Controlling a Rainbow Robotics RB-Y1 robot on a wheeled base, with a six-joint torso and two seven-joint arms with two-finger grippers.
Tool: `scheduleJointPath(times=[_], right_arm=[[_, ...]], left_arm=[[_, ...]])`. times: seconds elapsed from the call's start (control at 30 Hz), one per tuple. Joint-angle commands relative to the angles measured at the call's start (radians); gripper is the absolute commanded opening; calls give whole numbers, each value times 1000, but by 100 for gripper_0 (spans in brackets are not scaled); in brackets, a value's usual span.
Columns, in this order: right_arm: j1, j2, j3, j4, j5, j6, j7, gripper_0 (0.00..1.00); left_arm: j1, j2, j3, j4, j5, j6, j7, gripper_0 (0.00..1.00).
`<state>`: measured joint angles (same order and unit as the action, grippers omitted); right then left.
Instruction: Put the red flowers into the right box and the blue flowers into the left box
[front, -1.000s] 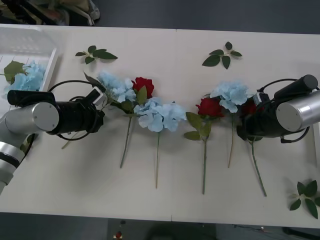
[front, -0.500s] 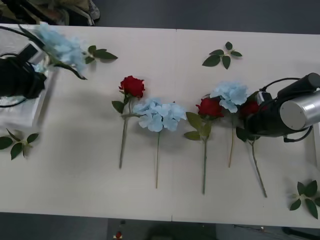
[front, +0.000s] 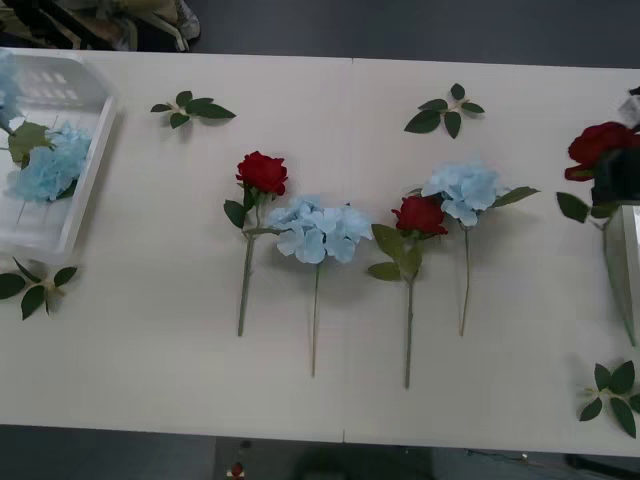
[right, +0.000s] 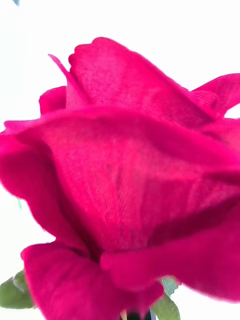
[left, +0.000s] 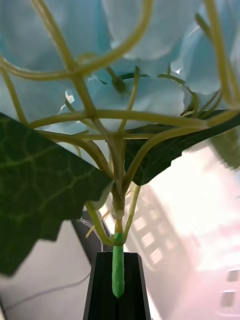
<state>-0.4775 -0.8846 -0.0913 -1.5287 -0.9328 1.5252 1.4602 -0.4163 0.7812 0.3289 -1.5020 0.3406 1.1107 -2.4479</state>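
L claw (left: 117, 272): black fingers pressed together, pinching the green stem end of a blue flower (left: 150, 95). The head fans out just past the claw, with two dark leaves below it. Behind the stem is the slotted wall of the white basket (left: 165, 235), so the flower hangs over it.

Front view: the white basket (front: 88, 170) sits at the table's (front: 160, 380) 10 o'clock corner. Another blue flower head (front: 50, 165) lies inside it with a green leaf beside it.

R claw (front: 618, 178) is at the 3 o'clock edge of the table, dark, with a silver arm section below it. A red rose (front: 598, 143) sits on top of it, raised off the table, with a leaf hanging at its 7 o'clock. In the R wrist view the rose (right: 125, 170) is pressed up close. The R claw is shut on its stem.

Four flowers lie mid-table in a row, stems pointing to 6 o'clock. From L to R they are:
- red rose no. 2 (front: 262, 172)
- wide blue head (front: 318, 230), touching that rose's leaf
- red rose no. 3 (front: 420, 214)
- smaller blue head (front: 462, 190), touching rose no. 3

Loose leaf sprigs lie at 11 o'clock (front: 192, 108), 1 o'clock (front: 445, 112), 8 o'clock (front: 35, 283) and 4 o'clock (front: 612, 395).
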Motion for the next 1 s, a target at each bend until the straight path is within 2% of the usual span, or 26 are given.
scheduleJointPath(times=[0.03,0.2,0.47,0.5,0.53,0.63,0.73,1.0], right_arm=[[-27,-63,-114,-22,55,69,137,0],[-26,-74,-238,39,135,144,150,0],[-27,-86,-242,202,249,1,138,0],[-32,-86,-242,242,249,-31,138,0],[-36,-86,-242,277,252,-56,137,0],[-39,-86,-240,363,253,-126,141,0],[-43,-86,-228,430,249,-204,146,0],[-44,-86,-185,493,264,-310,134,0]], left_arm=[[-35,7,-1,94,-100,-126,135,0],[-35,7,-17,194,-189,-285,193,0],[-35,7,-65,272,-207,-396,216,1],[-35,6,-73,278,-213,-402,219,14],[-35,7,-79,278,-222,-402,224,38],[-35,6,-85,278,-233,-402,233,63],[-35,6,-85,278,-233,-404,236,73],[-35,7,-76,272,-230,-404,239,86]])
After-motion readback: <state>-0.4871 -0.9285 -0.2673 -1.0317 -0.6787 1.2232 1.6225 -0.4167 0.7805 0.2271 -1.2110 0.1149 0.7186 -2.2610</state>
